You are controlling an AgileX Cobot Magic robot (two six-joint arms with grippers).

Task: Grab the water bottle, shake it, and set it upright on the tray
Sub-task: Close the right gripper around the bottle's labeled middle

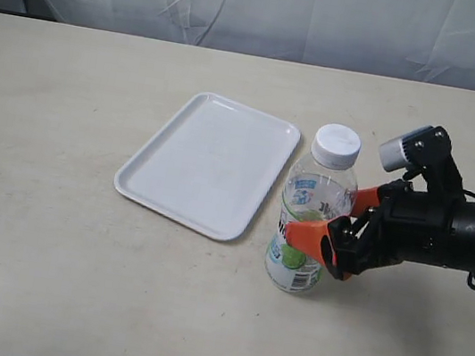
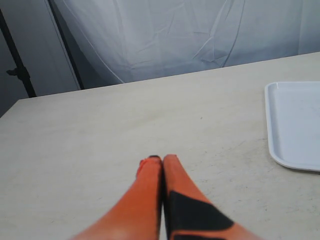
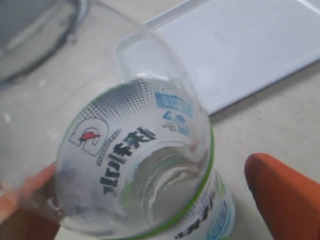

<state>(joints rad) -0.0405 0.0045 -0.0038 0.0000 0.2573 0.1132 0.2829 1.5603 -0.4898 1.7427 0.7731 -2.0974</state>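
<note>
The water bottle [image 1: 311, 215] stands upright on the table just right of the white tray [image 1: 208, 164], apart from it. It is clear with a white cap [image 1: 336, 144] and a white, blue and green label. My right gripper [image 1: 326, 215] reaches in from the right and straddles the bottle at label height. It is open: in the right wrist view one orange finger [image 3: 282, 197] stands clear of the bottle [image 3: 140, 165], while the other shows blurred through the plastic. My left gripper [image 2: 161, 160] is shut and empty over bare table, with the tray's corner [image 2: 295, 125] off to its side.
A white cloth backdrop [image 1: 273, 8] hangs behind the table's far edge. The right arm's black body and wrist camera [image 1: 409, 151] lie low over the table at the right. Only the bottle and tray [image 3: 240, 45] are on the beige tabletop.
</note>
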